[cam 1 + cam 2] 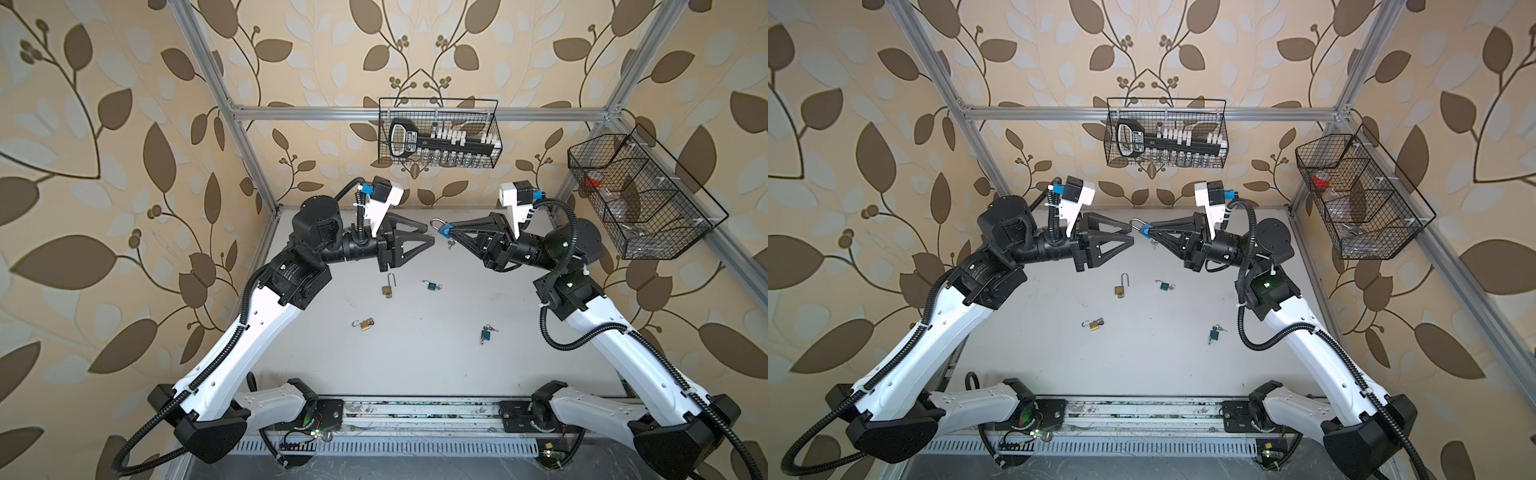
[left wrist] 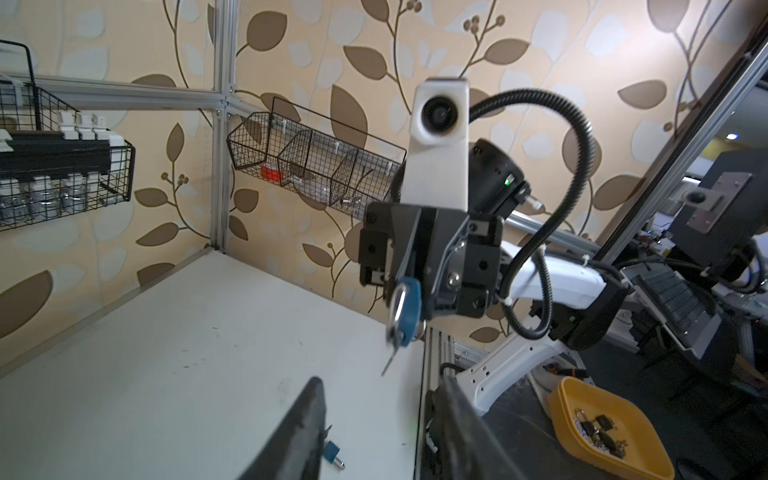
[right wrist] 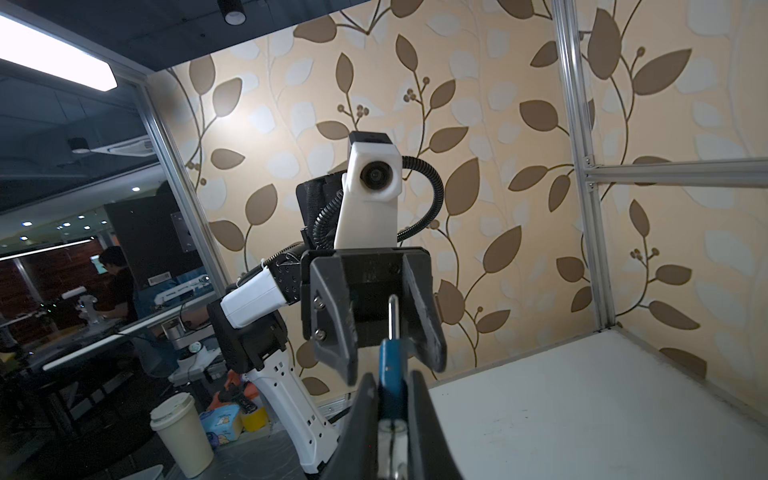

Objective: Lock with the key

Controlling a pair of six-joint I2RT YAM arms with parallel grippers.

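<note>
Nearest the arm bases, two padlocks lie well apart on the white desk (image 1: 415, 365): a near brass padlock (image 1: 365, 324) on the left and a near blue padlock (image 1: 485, 334) on the right, each with small keys at its body. Farther in, near the middle, an open brass padlock (image 1: 387, 289) lies with its long shackle sprung free, and a far blue padlock (image 1: 431, 285) lies just to its right.

Above and beyond them the two claws face each other over the desk. The right claw (image 1: 451, 230) is clenched on a raised blue padlock (image 1: 444, 231), gripping its body so the shackle points at the other arm. A key (image 1: 450, 244) hangs from its underside, blurred in the left wrist view. The left claw (image 1: 429, 234) is released and empty, its fingertips spread just short of that shackle.

On the back wall hangs a wire basket (image 1: 382, 124) holding a large black key-shaped object (image 1: 409, 139). A second wire basket (image 1: 660, 243) hangs on the right wall.
</note>
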